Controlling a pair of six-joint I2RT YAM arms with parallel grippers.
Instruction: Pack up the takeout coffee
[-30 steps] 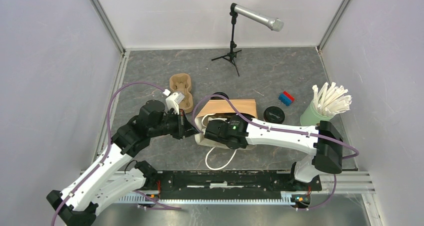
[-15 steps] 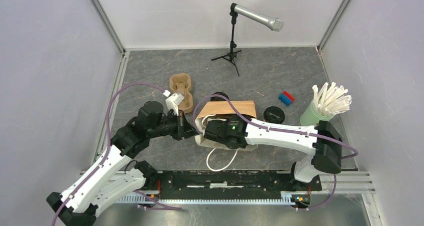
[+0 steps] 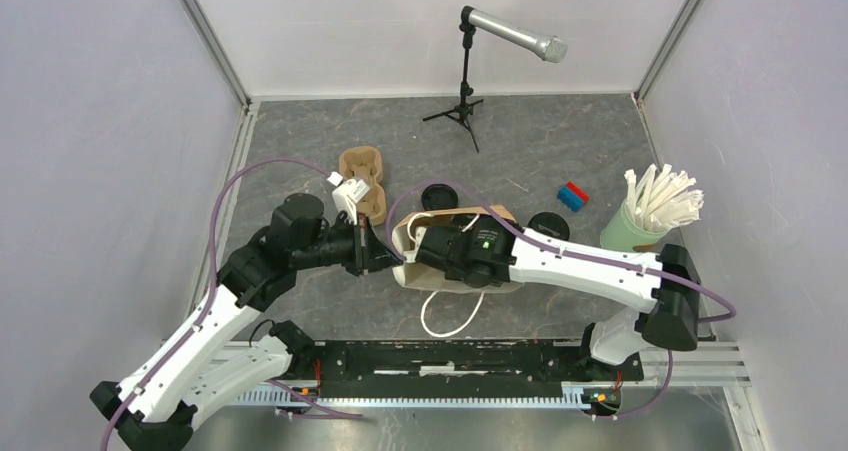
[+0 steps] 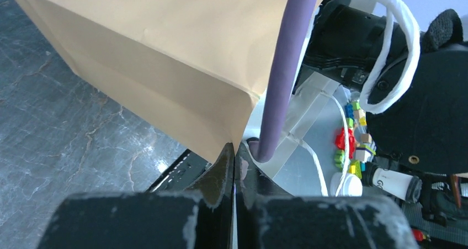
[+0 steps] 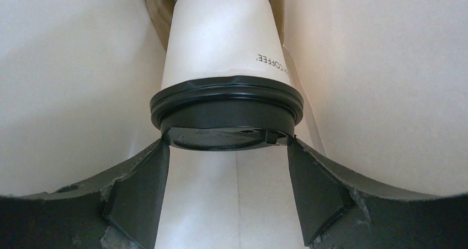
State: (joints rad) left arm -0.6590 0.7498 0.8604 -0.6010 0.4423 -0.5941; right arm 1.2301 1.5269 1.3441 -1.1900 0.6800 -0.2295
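Observation:
A brown paper bag stands upright mid-table, its pale lower wall showing from above. My left gripper is shut on the bag's edge, at the bag's mouth. My right gripper is inside the bag. A takeout coffee, a white paper cup with dark lettering, is held between its fingertips by its black lid. From above, only the right wrist shows; the fingers and cup are hidden by the bag.
A brown cup carrier sits just behind my left gripper. A black lid lies right of the bag and another black round top shows behind it. Further off are a green cup of straws, a red-blue brick and a microphone stand.
My right wrist has shifted right and back, and the bag moved and reshaped around it. The left gripper moved slightly up, still on the bag's edge.

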